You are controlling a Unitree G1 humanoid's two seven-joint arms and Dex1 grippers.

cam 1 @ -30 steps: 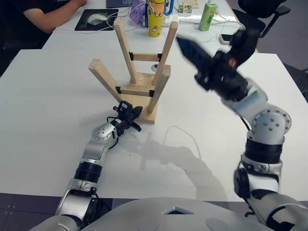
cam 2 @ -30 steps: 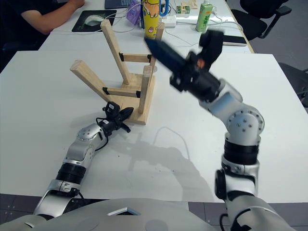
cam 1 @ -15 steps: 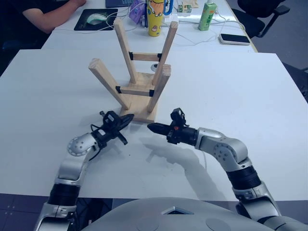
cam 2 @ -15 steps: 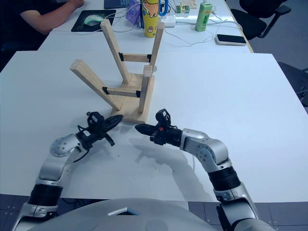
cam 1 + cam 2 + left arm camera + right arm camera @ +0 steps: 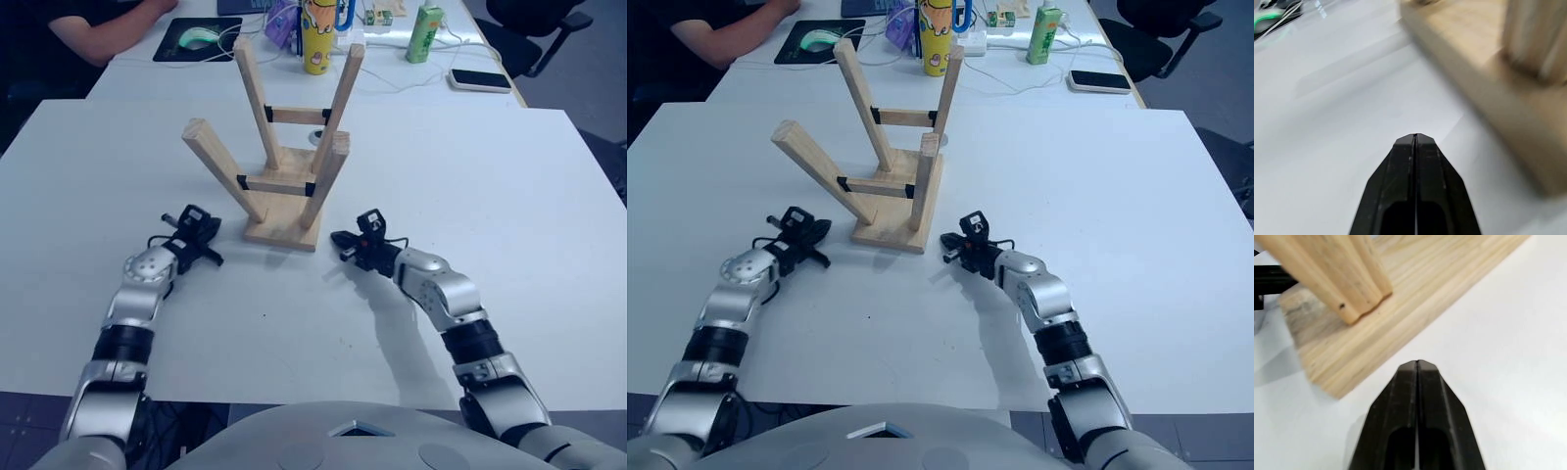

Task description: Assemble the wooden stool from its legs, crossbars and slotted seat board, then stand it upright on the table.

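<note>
Hovering low over the bench (image 5: 78, 176), our left tool (image 5: 202, 228) is pressed together. Mid-bench the stool (image 5: 325, 176) stands inverted, flat seat board (image 5: 284, 235) down, square pale-wood legs (image 5: 253, 93) up; we judge it stiff, light, best gripped by a crossbar (image 5: 279, 183). Our right tool (image 5: 339, 239), also pressed together, lies just beside the seat board.

On the back desk (image 5: 157, 78) a yellow tumbler (image 5: 315, 41) with a cartoon print stands upright, a purple bag (image 5: 282, 22) just beside it. Further right stands a green drink carton (image 5: 423, 33), near a dark phone (image 5: 480, 79) lying flat. A computer mouse (image 5: 201, 36) rests on a black mouse pad (image 5: 171, 51). A black office chair (image 5: 549, 29) sits off at the far right.
</note>
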